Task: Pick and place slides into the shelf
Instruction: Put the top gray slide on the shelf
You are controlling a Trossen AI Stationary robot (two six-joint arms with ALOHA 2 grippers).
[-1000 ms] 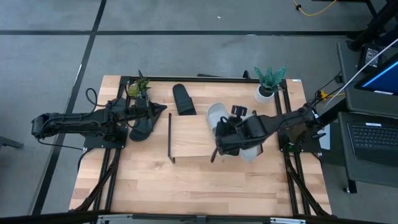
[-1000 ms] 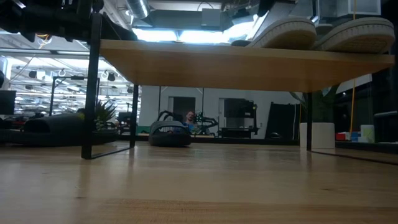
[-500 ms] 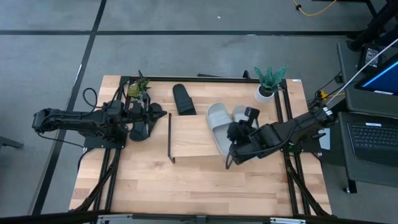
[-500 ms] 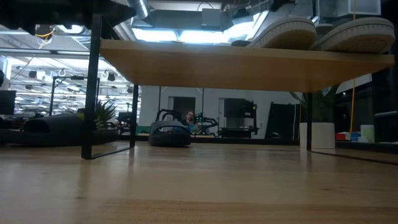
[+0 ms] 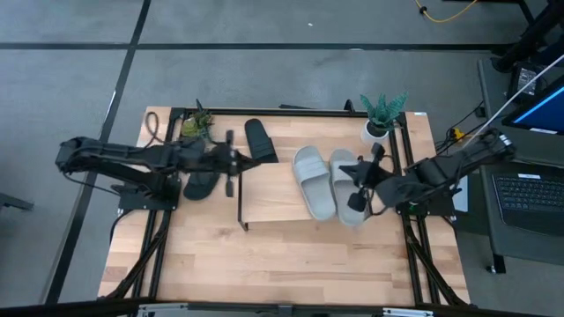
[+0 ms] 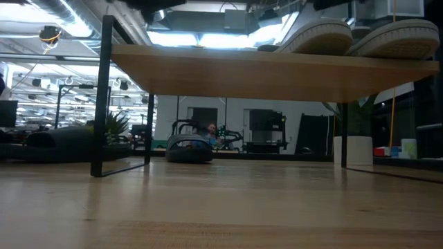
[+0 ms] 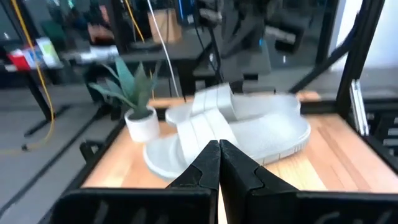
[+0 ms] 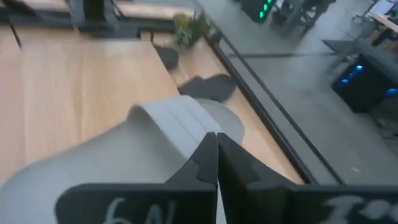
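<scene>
Two light grey slides [image 5: 315, 182] [image 5: 344, 172] lie side by side, soles down, on the right half of the shelf [image 5: 273, 198]. In the low view they show on top of the board [image 6: 318, 34] [image 6: 398, 38]. One black slide [image 5: 260, 141] lies on the table beyond the shelf. Another black slide [image 5: 201, 182] lies left of it, beside the left arm. My left gripper [image 5: 236, 162] is shut at the shelf's left end frame, holding nothing [image 7: 219, 155]. My right gripper [image 5: 356, 192] is shut above the right grey slide [image 8: 211, 144].
A potted plant in a white pot [image 5: 382, 119] stands at the table's far right corner. A small green plant [image 5: 196, 121] stands at the far left. Black frame rails run along both table sides. Bare tabletop [image 5: 282, 264] lies on the near side of the shelf.
My right gripper has drawn back toward the table's right edge, but still hangs over the right side of the right grey slide, which now lies mostly in view on the shelf beside the other. My left gripper has moved toward the table's right edge, past the left black slide, up to the shelf's end frame.
</scene>
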